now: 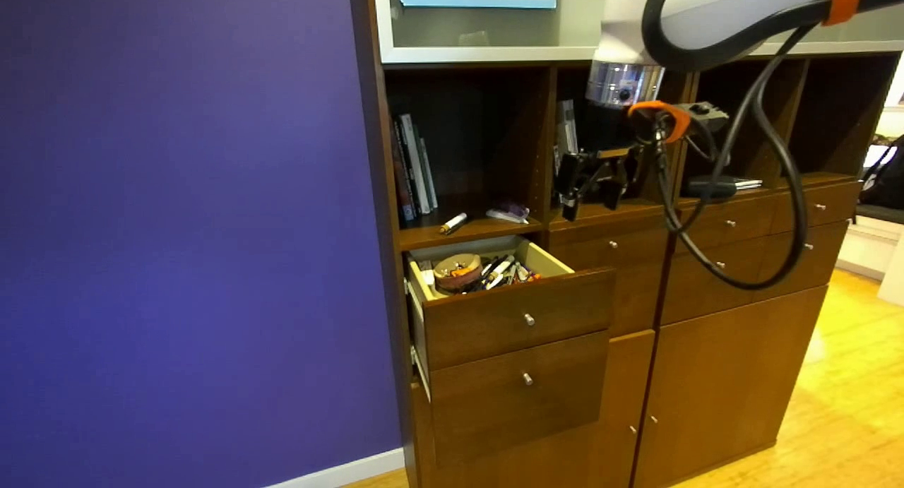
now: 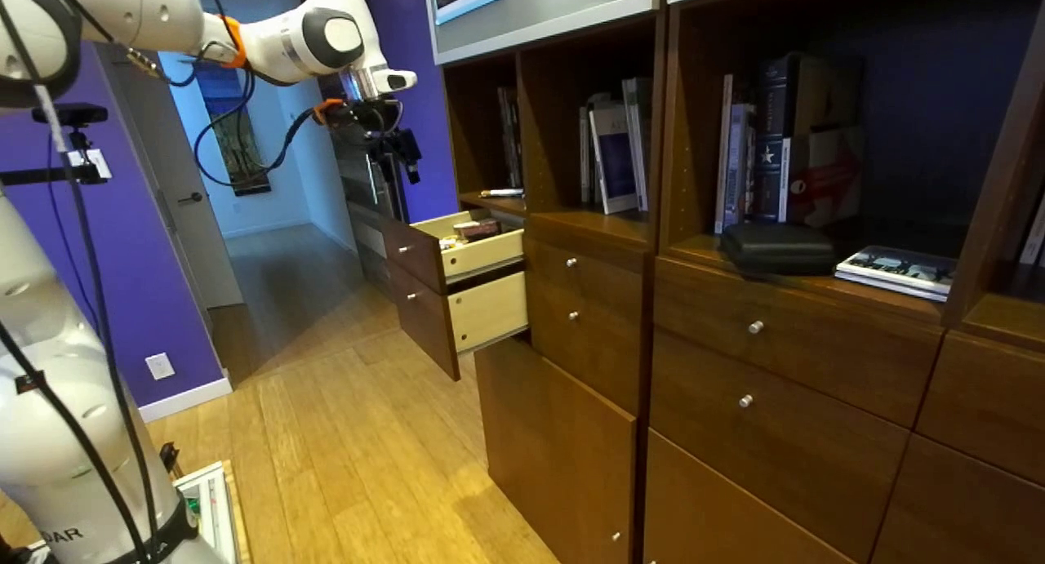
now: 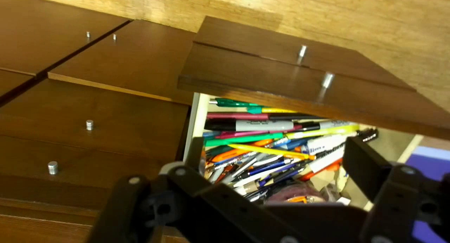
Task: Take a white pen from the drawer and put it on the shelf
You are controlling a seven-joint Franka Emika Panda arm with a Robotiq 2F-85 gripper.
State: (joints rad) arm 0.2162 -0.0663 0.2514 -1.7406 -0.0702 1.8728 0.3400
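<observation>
- White cylindrical pen [image 1: 454, 223] with a gold-and-dark end: near the centre of the frame in an exterior view, lying on the floor of the dark-brown wooden square shelf compartment [image 1: 473, 135], close to its front edge, gold end towards the lower left.
- At the left inside that compartment: thin books [image 1: 417, 164], upright and leaning a little; towards its right, a purple-and-white object [image 1: 510, 212], too small to identify.
- Lower centre: medium-brown wooden drawer [image 1: 487, 332] with a small round pale knob, pulled out; inside, a brownish ring-shaped item [image 1: 458, 272] beside jumbled pens [image 1: 503, 269]. Below it, a matching brown wooden drawer [image 1: 487, 410], pulled out too.
- Right of centre: black two-fingered gripper [image 1: 590, 204], fingers spread apart, well clear of the pen.
- Upper left in an exterior view: white robot arm [image 2: 343, 37], gripper at its end; finger gap hard to tell from this angle. Pen visible near upper centre as a thin white strip on the shelf. Farther right, a flat black case [image 2: 775, 247].
- Wrist view: black fingers [image 3: 365, 167] reaching in from the bottom, wide apart, drawer full of pens between and beyond; pale wooden floor [image 3: 316, 11] along the top.
</observation>
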